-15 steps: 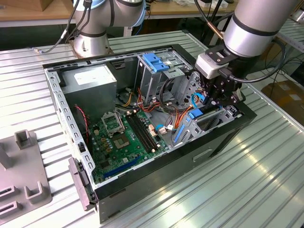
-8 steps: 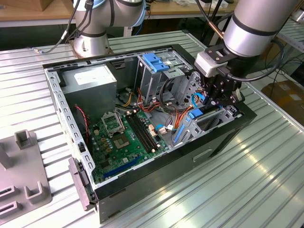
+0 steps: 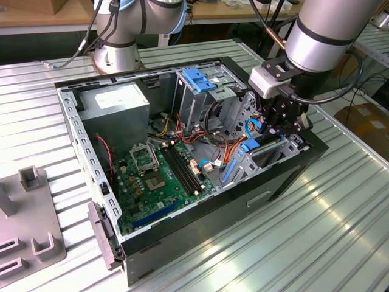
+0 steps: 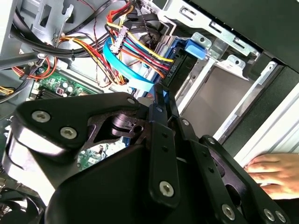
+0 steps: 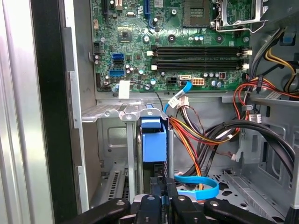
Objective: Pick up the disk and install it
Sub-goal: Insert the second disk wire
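The arm reaches down from the exterior view's upper right, its wrist bent so that the tool [image 3: 281, 125] hangs nose-down inside the open computer case [image 3: 91, 158] lying on the ribbed metal surface [image 3: 316, 231]. The tool sits over the drive bay [image 3: 270, 152] at the case's corner nearest the exterior view's right. Its two dark fingers [image 5: 159, 198] stand close together, closed on nothing at the top of the disk [image 5: 154, 142], which stands on edge in the bay's slot, its blue carrier rail uppermost and its long axis running down into the bay. Room is tight: grey sheet-metal walls flank the slot on both sides, a loop of blue ribbon cable [image 5: 198, 184] and bundled coloured wires [image 5: 196, 135] lie just beside it, and the green motherboard [image 3: 161, 176] lies beyond. A person's hand [image 4: 273, 170] rests on the ribbed metal surface beside the case.
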Controlling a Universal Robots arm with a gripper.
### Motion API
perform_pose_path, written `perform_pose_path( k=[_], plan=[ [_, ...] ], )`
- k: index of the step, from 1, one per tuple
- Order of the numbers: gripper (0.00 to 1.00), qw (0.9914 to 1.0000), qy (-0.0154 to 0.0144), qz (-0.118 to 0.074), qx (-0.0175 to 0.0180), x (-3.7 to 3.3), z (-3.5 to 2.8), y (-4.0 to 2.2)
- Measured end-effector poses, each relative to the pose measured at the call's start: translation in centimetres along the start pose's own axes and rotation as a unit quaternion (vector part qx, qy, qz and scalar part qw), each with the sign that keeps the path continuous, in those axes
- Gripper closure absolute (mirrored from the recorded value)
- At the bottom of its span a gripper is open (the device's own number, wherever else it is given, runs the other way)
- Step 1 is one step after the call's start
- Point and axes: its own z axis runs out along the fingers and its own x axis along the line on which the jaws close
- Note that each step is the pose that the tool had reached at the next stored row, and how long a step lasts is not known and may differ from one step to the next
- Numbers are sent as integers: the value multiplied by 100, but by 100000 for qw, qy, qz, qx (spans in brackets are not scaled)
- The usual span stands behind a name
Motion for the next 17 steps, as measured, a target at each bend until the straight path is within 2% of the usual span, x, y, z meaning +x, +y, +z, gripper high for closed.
perform_pose_path(
  k=[5,10,17],
  plan=[
    [84,99996,-124,-900,-42,-2,0,0],
    [84,99995,-134,-972,-47,-1,3,0],
    [84,99995,-145,-969,-45,1,47,7]
  ],
)
